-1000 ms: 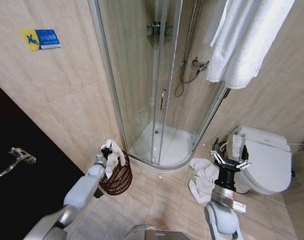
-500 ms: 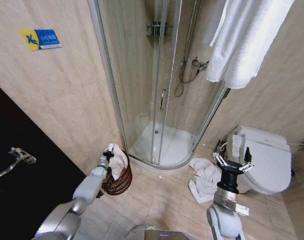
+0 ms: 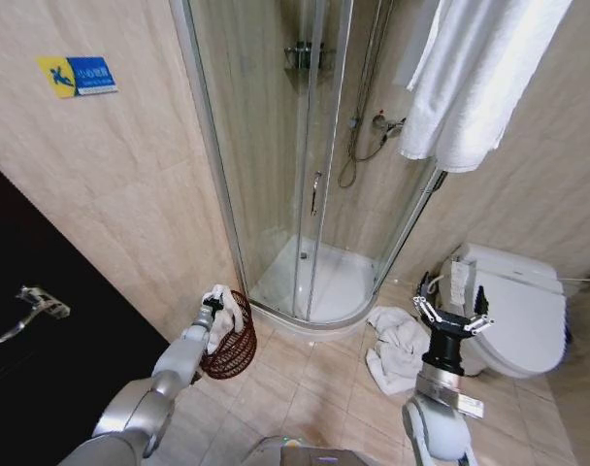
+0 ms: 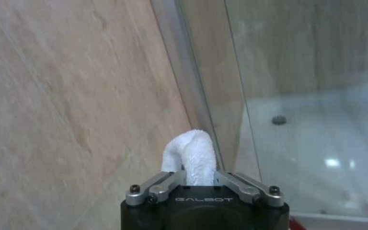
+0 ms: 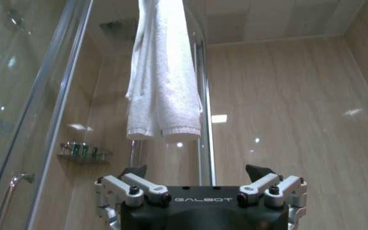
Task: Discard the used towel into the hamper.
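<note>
The left hand was clamped on the used towel, over the hamper. The right hand, fingers spread apart, pointed upward beside the toilet.

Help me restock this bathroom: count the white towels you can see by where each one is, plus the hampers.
Towel held in the left gripper over the hamper: 1
Towel crumpled on the floor: 1
Towel hanging up high: 1
Hamper: 1
Total: 3 towels, 1 hamper
</note>
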Tool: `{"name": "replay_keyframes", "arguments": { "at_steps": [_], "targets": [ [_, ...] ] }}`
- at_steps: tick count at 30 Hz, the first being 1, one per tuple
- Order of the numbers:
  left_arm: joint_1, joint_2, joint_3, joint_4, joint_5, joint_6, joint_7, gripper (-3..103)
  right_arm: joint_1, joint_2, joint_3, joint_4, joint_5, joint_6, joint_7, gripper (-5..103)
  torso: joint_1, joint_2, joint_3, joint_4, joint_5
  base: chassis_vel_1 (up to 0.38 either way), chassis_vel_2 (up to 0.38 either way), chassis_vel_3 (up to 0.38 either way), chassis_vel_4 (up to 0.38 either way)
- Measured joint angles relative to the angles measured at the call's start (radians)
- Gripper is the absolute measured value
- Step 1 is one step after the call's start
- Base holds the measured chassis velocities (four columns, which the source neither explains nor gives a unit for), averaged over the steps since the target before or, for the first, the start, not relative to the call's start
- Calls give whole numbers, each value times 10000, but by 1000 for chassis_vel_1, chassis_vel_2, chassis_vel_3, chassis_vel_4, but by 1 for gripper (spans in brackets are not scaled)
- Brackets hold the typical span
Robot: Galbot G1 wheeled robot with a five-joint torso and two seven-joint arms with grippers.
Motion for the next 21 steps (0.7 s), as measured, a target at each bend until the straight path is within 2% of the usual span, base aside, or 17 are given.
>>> {"name": "replay_keyframes", "arguments": {
  "at_steps": [11, 16, 19, 21],
  "targets": [
    [209, 34, -147, 122, 641, 741, 261, 3, -98, -35, 18, 23, 7, 29, 1, 100, 0, 0, 0, 1, 2, 0, 0, 0, 0],
    [266, -81, -261, 250, 658, 1263, 352, 3, -184, -51, 59, 47, -2, 42, 1, 100, 0, 0, 0, 0, 1, 0, 0, 0, 0],
    [264, -196, -322, 365, 462, 1866, 520, 3, -204, -43, 69, 61, -38, 43, 1, 100, 0, 0, 0, 0, 2, 0, 0, 0, 0],
    [264, -236, -343, 388, 362, 2078, 599, 3, -213, -34, 68, 64, -66, 43, 1, 100, 0, 0, 0, 0, 1, 0, 0, 0, 0]
  ]
}}
